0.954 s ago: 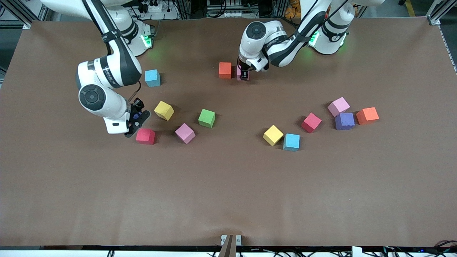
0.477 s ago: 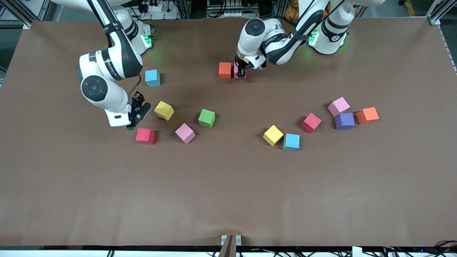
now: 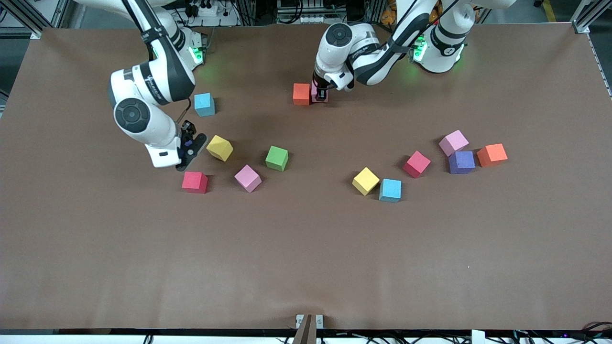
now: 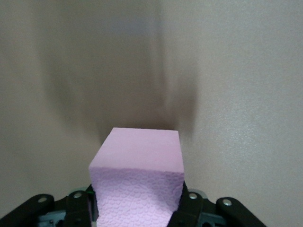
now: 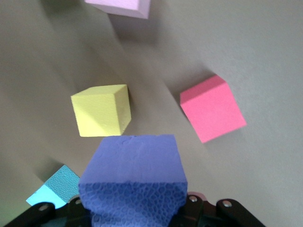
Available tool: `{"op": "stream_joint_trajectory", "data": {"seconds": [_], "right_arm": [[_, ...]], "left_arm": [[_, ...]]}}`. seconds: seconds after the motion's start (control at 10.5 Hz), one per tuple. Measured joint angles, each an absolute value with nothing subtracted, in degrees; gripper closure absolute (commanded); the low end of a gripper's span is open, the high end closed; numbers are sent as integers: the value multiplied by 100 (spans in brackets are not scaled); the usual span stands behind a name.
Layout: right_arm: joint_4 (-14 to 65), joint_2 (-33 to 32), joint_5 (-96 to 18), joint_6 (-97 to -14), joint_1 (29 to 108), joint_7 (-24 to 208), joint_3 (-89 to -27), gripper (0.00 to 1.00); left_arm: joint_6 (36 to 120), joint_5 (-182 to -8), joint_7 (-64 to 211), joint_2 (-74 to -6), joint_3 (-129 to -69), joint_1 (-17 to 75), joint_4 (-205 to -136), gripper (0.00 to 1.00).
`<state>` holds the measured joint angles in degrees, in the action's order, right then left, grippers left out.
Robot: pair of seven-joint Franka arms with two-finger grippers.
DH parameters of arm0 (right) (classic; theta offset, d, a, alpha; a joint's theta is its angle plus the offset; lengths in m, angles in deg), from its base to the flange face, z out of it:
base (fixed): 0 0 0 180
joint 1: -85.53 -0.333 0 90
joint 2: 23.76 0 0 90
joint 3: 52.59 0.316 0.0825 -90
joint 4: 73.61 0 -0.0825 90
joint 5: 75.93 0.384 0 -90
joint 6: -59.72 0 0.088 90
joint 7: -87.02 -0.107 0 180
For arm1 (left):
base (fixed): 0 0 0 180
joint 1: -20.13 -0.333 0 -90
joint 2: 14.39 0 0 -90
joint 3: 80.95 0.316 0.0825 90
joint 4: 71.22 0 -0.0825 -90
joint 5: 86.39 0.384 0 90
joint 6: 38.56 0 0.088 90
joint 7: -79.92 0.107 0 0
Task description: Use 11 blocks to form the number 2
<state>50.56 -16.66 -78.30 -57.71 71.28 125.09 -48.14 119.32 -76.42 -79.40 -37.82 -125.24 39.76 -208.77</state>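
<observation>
- Left claw (image 3: 321,93) pinches a pink matte foam cube (image 4: 138,182), set square just beside an orange foam cube (image 3: 301,93) on the brown surface (image 3: 306,258).
- Right claw (image 3: 187,149) pinches a purple foam cube (image 5: 134,182), held above that surface, with a tilted yellow foam cube (image 3: 219,147) just beside it.

Labelling cubes by letter. Left gripper (image 3: 322,91) grips cube A (image 4: 137,182) just beside cube B (image 3: 301,93), on B's left-arm side. This pair is mid-table, farthest from the front camera.

Right gripper (image 3: 187,145) grips cube C (image 5: 135,182) over the table (image 3: 306,267) near the right arm's end.

- **Around the right gripper:**
  - D (image 3: 204,104) lies farther from the camera.
  - H (image 3: 194,182) lies nearer.
  - E (image 3: 220,147) lies just beside the gripper.
  - G (image 3: 247,178) and F (image 3: 277,158) lie toward mid-table.
- **Toward the left arm's end:**
  - I (image 3: 366,180) and J (image 3: 390,190) lie side by side.
  - K (image 3: 417,164) comes next.
  - M (image 3: 461,162) lies just nearer than L (image 3: 453,142).
  - N (image 3: 492,155) lies outermost.
</observation>
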Motion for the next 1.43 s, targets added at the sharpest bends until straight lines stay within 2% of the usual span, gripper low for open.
{"op": "stream_joint_trajectory", "data": {"seconds": [0.76,0.86,0.95,1.05,1.43], "right_arm": [[5056,-1667,-7827,-5869,6242,12570,-4797,97],[5057,-1667,-7826,-5909,6240,12570,-4801,97],[5057,-1667,-7826,-5965,6240,12571,-4808,97],[5057,-1667,-7826,-6004,6240,12571,-4811,97],[4985,-1667,-7822,-6088,6244,12571,-4856,97]], "left_arm": [[11946,-7642,-7941,-4007,-12408,4039,-20650,98],[11946,-7642,-7941,-4013,-12402,4053,-20641,78],[11946,-7642,-7941,-4017,-12388,4058,-20640,18],[11946,-7642,-7936,-4028,-12375,4063,-20640,0],[11946,-7642,-7911,-4065,-12319,4075,-20630,0]]}}
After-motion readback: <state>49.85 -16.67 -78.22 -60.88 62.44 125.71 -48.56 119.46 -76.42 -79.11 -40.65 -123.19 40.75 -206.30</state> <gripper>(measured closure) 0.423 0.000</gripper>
